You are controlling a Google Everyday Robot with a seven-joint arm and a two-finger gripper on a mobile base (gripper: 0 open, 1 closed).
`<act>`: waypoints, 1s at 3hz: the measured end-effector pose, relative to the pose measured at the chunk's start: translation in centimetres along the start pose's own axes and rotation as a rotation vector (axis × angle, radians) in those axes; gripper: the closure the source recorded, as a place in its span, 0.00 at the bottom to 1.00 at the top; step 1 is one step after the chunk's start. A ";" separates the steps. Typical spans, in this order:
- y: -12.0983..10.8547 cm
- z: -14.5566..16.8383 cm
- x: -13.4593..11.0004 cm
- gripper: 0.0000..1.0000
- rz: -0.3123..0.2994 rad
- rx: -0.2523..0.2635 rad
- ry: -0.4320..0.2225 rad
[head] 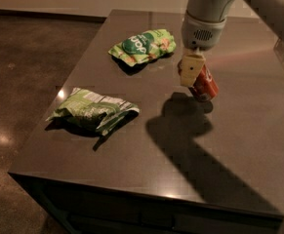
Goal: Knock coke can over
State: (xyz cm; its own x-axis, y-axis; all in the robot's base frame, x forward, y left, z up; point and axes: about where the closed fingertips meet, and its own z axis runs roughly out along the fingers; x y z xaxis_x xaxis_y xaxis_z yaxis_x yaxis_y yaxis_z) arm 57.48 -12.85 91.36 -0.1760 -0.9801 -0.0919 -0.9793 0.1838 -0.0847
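Note:
The coke can (205, 85) is red-orange and stands tilted on the dark table (239, 145), its top leaning left toward the gripper. My gripper (190, 70) hangs from the white arm at the upper middle and its cream-coloured fingers (192, 69) touch the can's upper left side. The can's top is hidden behind the fingers.
A green snack bag (144, 45) lies at the back left of the table. A second green bag (93, 112) lies crumpled near the left edge. The arm's shadow falls across the table's right half. Dark floor lies to the left.

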 end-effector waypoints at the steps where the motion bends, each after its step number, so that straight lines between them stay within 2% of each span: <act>1: -0.7 0.6 -0.5 0.59 -0.016 0.017 0.056; 3: -1.7 0.6 -1.3 0.13 -0.018 0.059 0.025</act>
State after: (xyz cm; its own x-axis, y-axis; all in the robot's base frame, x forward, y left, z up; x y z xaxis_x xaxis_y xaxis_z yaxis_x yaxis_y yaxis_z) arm 59.45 -11.85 90.99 -0.1616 -0.9847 -0.0653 -0.9749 0.1695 -0.1440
